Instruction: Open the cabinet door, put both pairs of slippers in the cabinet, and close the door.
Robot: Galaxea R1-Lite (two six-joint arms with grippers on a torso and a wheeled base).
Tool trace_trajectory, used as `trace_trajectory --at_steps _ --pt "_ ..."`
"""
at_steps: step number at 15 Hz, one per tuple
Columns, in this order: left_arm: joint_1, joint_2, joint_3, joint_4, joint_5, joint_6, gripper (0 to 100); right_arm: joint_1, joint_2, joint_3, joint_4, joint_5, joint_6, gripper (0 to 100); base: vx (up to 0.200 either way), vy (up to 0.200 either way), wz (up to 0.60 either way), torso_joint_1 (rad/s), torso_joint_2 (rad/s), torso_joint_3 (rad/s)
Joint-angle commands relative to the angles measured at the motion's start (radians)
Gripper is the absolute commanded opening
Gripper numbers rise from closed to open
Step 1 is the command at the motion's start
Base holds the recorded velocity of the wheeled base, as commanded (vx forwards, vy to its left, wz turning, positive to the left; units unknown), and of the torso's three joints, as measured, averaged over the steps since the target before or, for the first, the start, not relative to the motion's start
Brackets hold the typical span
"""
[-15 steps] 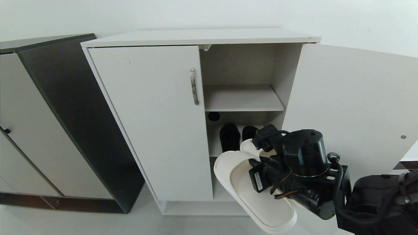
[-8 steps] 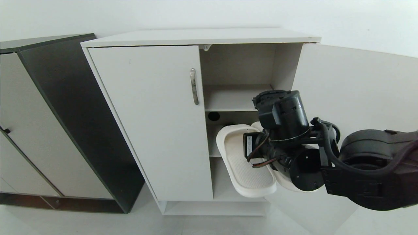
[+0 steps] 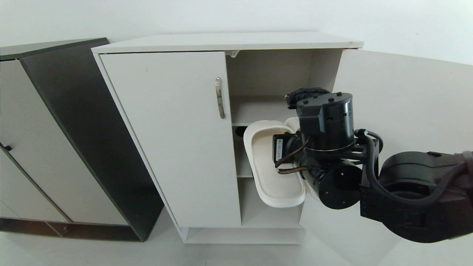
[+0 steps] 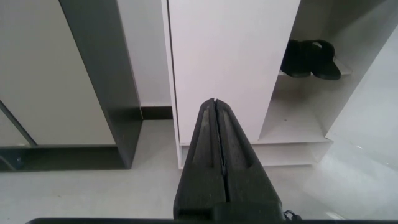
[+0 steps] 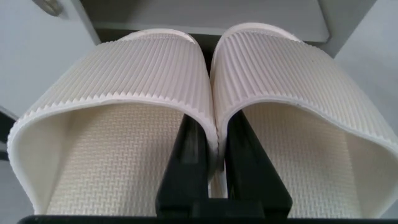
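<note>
Right wrist view: gripping the white slippers [image 5: 124, 81] by inner straps in the closed right hand [image 5: 214, 146], just outside the cabinet [image 3: 221, 40] opening; best easing toes in level, clearing the black slippers [image 4: 311, 59] inside the cabinet, releasing only with soles resting flat

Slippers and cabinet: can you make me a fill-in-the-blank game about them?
1. The slippers in the right gripper are ____ in colour.
2. The black slippers lie on a shelf ____ the cabinet.
3. The left gripper is ____ and holds nothing.
4. The door with the handle is ____.

Missing words: white; inside; shut; closed.
</note>
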Motion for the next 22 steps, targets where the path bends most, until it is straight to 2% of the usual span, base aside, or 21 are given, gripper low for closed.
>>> trace_trajectory --at_steps 1,3,15,19,22 --pt "0.000 0.000 0.000 0.000 0.000 0.000 0 -0.006 0.027 -0.010 -0.002 -0.009 0.001 0 0.000 0.000 0.00 0.000 0.00 0.000" --pt "0.000 0.000 0.000 0.000 0.000 0.000 0 -0.006 0.030 -0.012 -0.002 -0.010 0.001 0 0.000 0.000 0.00 0.000 0.00 0.000" --pt "0.000 0.000 0.000 0.000 0.000 -0.002 0 -0.008 0.046 -0.018 -0.016 -0.010 0.001 0 0.200 0.000 0.00 0.002 0.00 0.002" --pt "0.000 0.000 0.000 0.000 -0.002 0.000 0 -0.014 0.053 -0.026 -0.036 -0.009 -0.004 0 0.000 0.000 0.00 0.000 0.00 0.000" --pt "0.000 0.000 0.000 0.000 -0.002 0.000 0 -0.065 0.084 -0.085 -0.027 0.036 -0.005 0 0.000 0.000 0.00 0.000 0.00 0.000"
